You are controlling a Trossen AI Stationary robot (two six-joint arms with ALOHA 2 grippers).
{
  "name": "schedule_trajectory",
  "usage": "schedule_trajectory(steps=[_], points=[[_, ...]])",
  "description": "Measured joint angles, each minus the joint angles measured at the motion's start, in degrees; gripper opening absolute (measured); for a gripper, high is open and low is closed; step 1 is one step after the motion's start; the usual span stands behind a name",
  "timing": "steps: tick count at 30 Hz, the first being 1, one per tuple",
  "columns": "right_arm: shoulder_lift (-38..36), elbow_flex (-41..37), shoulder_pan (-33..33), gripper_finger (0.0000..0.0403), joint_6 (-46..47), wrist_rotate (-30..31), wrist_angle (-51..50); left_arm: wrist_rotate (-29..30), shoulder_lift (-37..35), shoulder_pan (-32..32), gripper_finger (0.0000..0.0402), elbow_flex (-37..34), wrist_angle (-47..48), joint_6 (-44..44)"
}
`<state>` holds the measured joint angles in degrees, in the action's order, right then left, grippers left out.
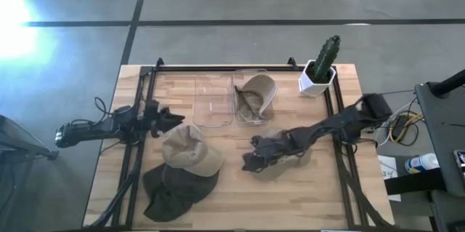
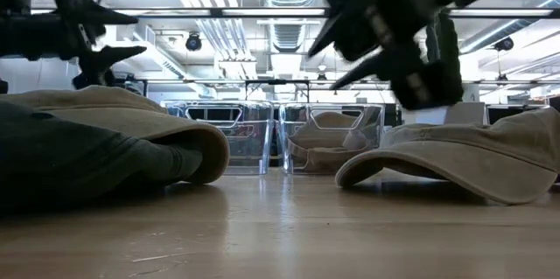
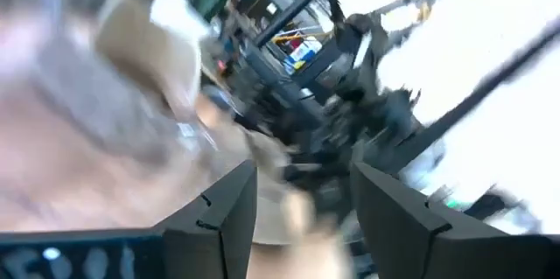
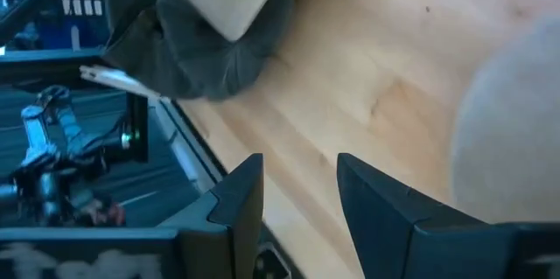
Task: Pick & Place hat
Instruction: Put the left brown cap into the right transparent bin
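A tan hat [image 1: 190,150] lies partly on a dark green hat [image 1: 168,194] at the table's near left; both show in the low view [image 2: 114,130]. A second tan hat [image 1: 285,161] lies on the wood near the middle and shows in the low view [image 2: 472,156] and the right wrist view [image 4: 516,122]. My right gripper [image 1: 252,156] hovers open above this hat's left edge, empty [image 4: 297,183]. A third tan hat [image 1: 259,90] sits in a clear bin [image 1: 251,114]. My left gripper [image 1: 176,121] is open and empty [image 3: 302,200], raised just beyond the far edge of the hat pile.
A second clear bin [image 1: 213,102] stands left of the one with the hat. A cactus in a white pot [image 1: 320,72] stands at the far right corner. Dark frame rails [image 1: 134,152] run along the table's left and right sides.
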<state>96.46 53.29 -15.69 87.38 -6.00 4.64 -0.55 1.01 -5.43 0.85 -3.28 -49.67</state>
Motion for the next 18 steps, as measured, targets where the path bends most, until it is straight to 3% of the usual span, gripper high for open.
schedule_trajectory(steps=[3,6,18], points=[[5.0,1.26,1.65,0.0144,1.33,-1.59,5.67,-0.48,0.25,0.0,0.0181,-0.29,0.14,-17.27],[9.63,3.59,3.19,0.0144,1.83,-2.97,10.97,-0.51,0.83,0.0,0.0181,-0.29,1.5,-25.52],[24.2,17.84,5.14,0.0144,1.81,-3.5,12.26,-2.62,1.17,0.0,0.0181,-0.29,2.01,-23.91]])
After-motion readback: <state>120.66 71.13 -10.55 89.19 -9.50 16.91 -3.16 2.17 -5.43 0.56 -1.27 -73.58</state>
